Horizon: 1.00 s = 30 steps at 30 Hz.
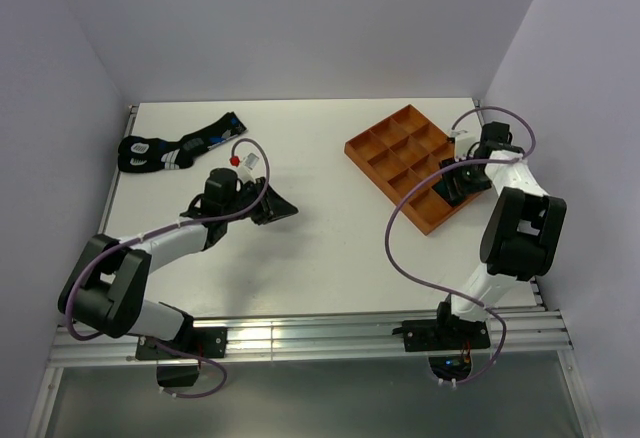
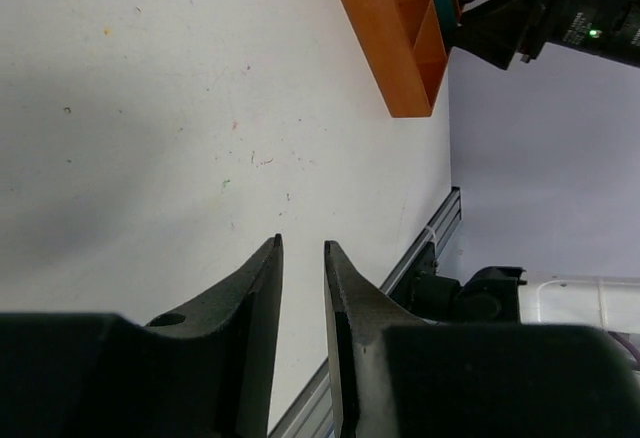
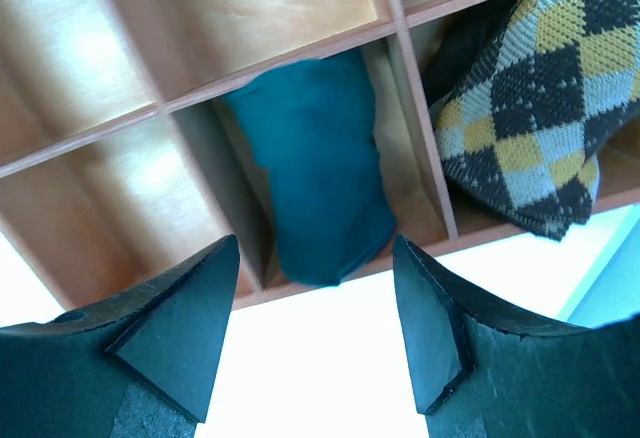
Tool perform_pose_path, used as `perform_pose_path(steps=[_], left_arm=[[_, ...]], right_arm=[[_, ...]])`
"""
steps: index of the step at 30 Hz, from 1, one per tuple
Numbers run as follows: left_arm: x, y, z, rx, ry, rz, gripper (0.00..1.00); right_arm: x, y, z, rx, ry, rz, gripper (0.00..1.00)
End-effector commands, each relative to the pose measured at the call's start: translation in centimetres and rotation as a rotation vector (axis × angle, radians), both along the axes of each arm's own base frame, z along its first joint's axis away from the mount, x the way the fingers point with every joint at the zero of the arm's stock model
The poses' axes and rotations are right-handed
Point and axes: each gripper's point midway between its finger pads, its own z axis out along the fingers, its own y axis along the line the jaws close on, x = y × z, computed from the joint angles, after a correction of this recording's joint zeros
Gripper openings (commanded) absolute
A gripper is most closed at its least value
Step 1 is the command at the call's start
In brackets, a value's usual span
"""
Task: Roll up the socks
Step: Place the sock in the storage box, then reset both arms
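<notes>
The counter [image 1: 330, 248] is a flat white top, walled in by pale panels on the left, right and far sides, with a metal rail [image 1: 320, 336] running along its near edge. Seen close, its surface carries a few tiny specks and faint marks. At the far left corner lie dark socks [image 1: 175, 146] with blue and white markings, stretched out flat and slanting. At the far right sits an orange tray [image 1: 382, 180] split into small compartments, turned at an angle to the counter's edges, well apart from the socks.

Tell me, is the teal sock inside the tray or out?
Inside: the teal sock lies bundled in one compartment of the tray, walls on both sides.
</notes>
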Motion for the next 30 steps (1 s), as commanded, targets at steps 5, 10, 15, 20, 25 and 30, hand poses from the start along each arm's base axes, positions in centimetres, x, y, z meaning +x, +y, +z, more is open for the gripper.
perform_pose_path(steps=[5, 10, 15, 20, 25, 30], left_arm=[[1.3, 0.5, 2.5, 0.049, -0.083, 0.023, 0.28], [1.1, 1.6, 5.7, 0.059, -0.138, 0.081, 0.29], [-0.2, 3.1, 8.1, 0.071, -0.168, 0.16, 0.31], [-1.9, 3.9, 9.8, 0.099, -0.185, 0.22, 0.31], [-3.0, 4.2, 10.0, 0.11, -0.17, 0.243, 0.31], [-3.5, 3.5, 10.1, 0.12, -0.16, 0.245, 0.31]], right_arm=[[0.7, 1.2, 7.3, 0.043, -0.156, 0.043, 0.72], [0.2, 4.0, 12.3, 0.139, -0.285, 0.105, 0.78], [-1.6, 7.9, 17.0, 0.255, -0.443, 0.212, 1.0], [-3.8, 11.5, 20.5, 0.281, -0.574, 0.295, 1.0], [-5.2, 15.7, 20.2, 0.296, -0.594, 0.372, 1.0], [-5.8, 17.9, 19.7, 0.358, -0.583, 0.411, 1.0]])
